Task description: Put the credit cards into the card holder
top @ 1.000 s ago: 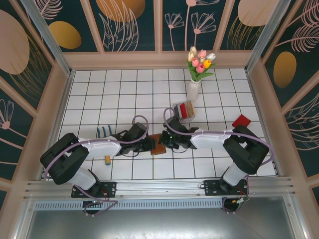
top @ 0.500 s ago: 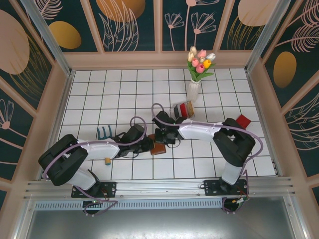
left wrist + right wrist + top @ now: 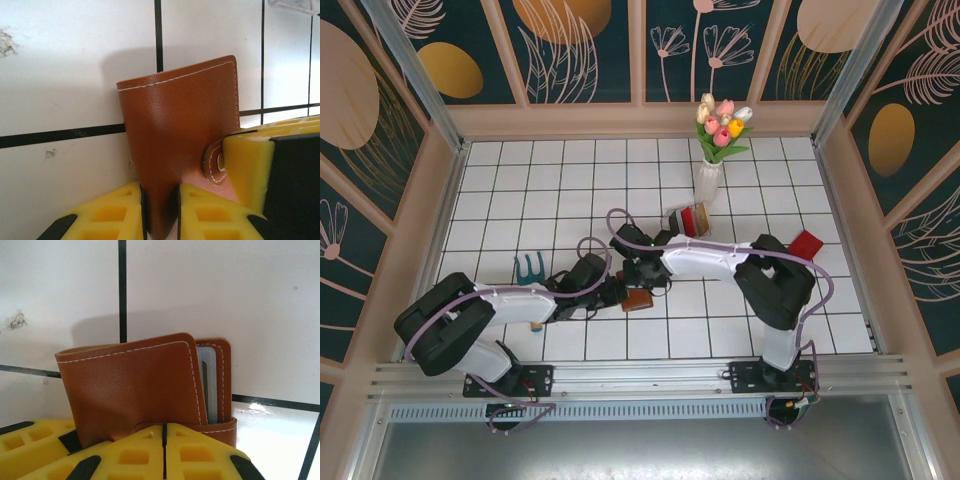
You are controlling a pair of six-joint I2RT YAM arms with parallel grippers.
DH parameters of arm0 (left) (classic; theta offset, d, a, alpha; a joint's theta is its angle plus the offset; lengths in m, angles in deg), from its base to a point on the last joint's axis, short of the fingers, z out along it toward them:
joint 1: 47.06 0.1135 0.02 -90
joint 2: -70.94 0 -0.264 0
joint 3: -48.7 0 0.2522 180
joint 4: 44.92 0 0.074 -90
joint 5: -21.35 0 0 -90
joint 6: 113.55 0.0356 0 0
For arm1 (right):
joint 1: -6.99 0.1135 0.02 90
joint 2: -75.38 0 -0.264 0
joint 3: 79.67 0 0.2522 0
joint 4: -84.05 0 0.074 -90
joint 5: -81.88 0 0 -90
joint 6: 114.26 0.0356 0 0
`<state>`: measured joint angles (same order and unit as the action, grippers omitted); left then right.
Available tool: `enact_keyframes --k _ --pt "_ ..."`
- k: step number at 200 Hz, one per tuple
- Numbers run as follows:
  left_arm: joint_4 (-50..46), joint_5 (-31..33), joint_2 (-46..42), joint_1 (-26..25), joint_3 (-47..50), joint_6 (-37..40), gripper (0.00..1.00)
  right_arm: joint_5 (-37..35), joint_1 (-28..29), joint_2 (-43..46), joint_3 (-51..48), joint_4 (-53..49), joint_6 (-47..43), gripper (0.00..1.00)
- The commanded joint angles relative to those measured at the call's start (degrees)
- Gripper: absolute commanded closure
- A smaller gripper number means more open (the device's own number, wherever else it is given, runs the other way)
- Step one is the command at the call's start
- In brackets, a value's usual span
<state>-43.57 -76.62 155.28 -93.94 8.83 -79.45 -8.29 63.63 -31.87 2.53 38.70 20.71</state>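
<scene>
The card holder (image 3: 640,299), a brown leather wallet, lies on the white tiles in front of both arms. My left gripper (image 3: 618,292) is shut on it: in the left wrist view its yellow fingers (image 3: 115,210) pinch one leather flap (image 3: 180,115). My right gripper (image 3: 638,270) is shut, its tips (image 3: 164,432) together against the clasp strap (image 3: 220,429); I cannot tell whether the strap is pinched. Grey inner pockets (image 3: 210,385) show at the wallet's right edge. A red credit card (image 3: 807,243) lies on the tiles to the far right.
A clear box (image 3: 692,220) with red contents lies behind the grippers, beside a white vase of tulips (image 3: 710,178). A blue toy rake (image 3: 527,266) with a wooden handle lies at the left. Wooden walls ring the tiled floor.
The right arm has turned its shut gripper beside the wallet. The left jaws have closed onto the wallet's flap.
</scene>
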Motion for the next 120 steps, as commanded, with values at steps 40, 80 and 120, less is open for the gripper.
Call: enact_keyframes --k 40,80,120 --pt "-3.0 3.9 -1.6 -0.6 3.4 -1.4 0.78 1.4 9.0 -16.9 -7.8 -4.8 3.9 0.92" --pt "-3.9 5.6 -4.2 -0.5 4.0 -1.7 0.77 -2.9 7.2 -10.1 -5.7 -4.3 4.5 0.91" --pt "-6.6 7.5 -7.5 -0.6 3.3 -1.0 0.76 -6.5 2.4 5.1 -1.9 0.6 2.8 0.86"
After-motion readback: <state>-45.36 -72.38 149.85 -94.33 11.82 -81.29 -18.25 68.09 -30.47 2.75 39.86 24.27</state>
